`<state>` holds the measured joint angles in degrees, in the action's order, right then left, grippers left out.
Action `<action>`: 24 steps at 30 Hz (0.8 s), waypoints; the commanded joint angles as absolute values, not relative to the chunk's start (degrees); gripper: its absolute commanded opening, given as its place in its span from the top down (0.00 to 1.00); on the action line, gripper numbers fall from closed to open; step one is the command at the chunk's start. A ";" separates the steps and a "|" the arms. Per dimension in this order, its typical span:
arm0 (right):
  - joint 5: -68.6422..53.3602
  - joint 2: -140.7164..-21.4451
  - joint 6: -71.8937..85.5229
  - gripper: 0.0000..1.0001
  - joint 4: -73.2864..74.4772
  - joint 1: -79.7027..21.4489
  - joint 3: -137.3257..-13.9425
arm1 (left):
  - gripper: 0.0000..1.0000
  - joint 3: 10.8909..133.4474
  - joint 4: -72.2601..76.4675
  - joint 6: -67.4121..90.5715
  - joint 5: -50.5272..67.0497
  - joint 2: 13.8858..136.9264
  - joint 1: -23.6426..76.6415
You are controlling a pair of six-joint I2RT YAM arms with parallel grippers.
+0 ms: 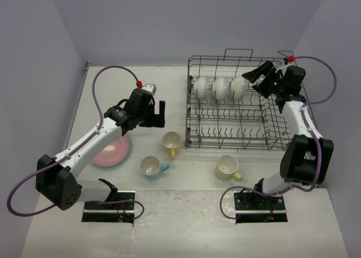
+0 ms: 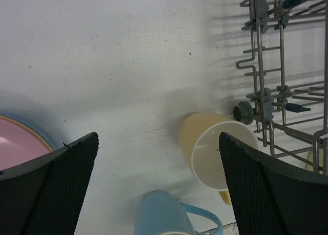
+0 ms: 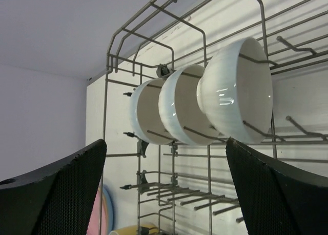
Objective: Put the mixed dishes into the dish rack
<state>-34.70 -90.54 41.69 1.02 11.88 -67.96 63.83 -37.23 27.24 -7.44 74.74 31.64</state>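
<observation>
The grey wire dish rack [image 1: 237,147] stands at the back right and holds three white bowls [image 1: 221,88] on edge in its back row. My right gripper [image 1: 256,80] hovers open and empty just right of the bowls, which show in the right wrist view [image 3: 187,104]. My left gripper [image 1: 158,114] is open and empty above the table left of the rack. The yellow mug [image 1: 172,141], the light blue mug [image 1: 150,166] and the pale yellow-green mug [image 1: 227,167] stand on the table. The pink plate [image 1: 111,154] lies partly under the left arm.
In the left wrist view the yellow mug [image 2: 215,153] lies by the rack's corner [image 2: 261,91], the light blue mug [image 2: 164,214] below it. The pink plate [image 2: 20,142] sits on orange and blue rims. Grey walls close in the table.
</observation>
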 commanded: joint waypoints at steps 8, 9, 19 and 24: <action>-11.35 -71.21 32.96 0.01 8.52 3.08 -61.27 | 0.00 57.66 -30.86 21.37 4.03 76.20 31.99; -11.34 -70.23 32.96 0.01 9.05 2.90 -60.74 | 0.00 57.48 -30.76 21.10 4.30 76.20 32.25; -7.83 -59.33 30.50 0.01 13.18 1.58 -54.41 | 0.00 55.37 -30.59 21.18 2.20 79.36 34.19; -7.21 -55.91 28.92 0.01 15.02 1.58 -52.82 | 0.04 57.48 -29.97 21.97 0.70 82.70 35.94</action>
